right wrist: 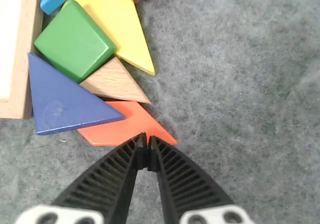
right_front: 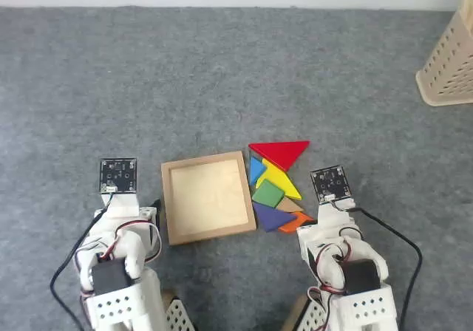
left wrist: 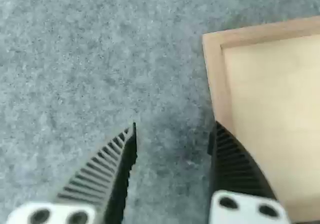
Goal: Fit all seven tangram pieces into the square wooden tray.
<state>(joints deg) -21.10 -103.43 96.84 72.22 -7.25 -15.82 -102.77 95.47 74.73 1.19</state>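
Grey carpet (right_front: 222,72) bears tray (right_front: 166,198) and beige basket (right_front: 451,61); left jaws spread, right jaws pressed together.

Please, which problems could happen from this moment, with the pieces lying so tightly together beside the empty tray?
1. The right gripper is shut at the edge of the orange piece, which touches the blue triangle and the wooden triangle. Opening or pushing here may shove the neighbours.
2. The left gripper is open beside the tray, with one finger near its rim, so a sideways move could nudge the tray.
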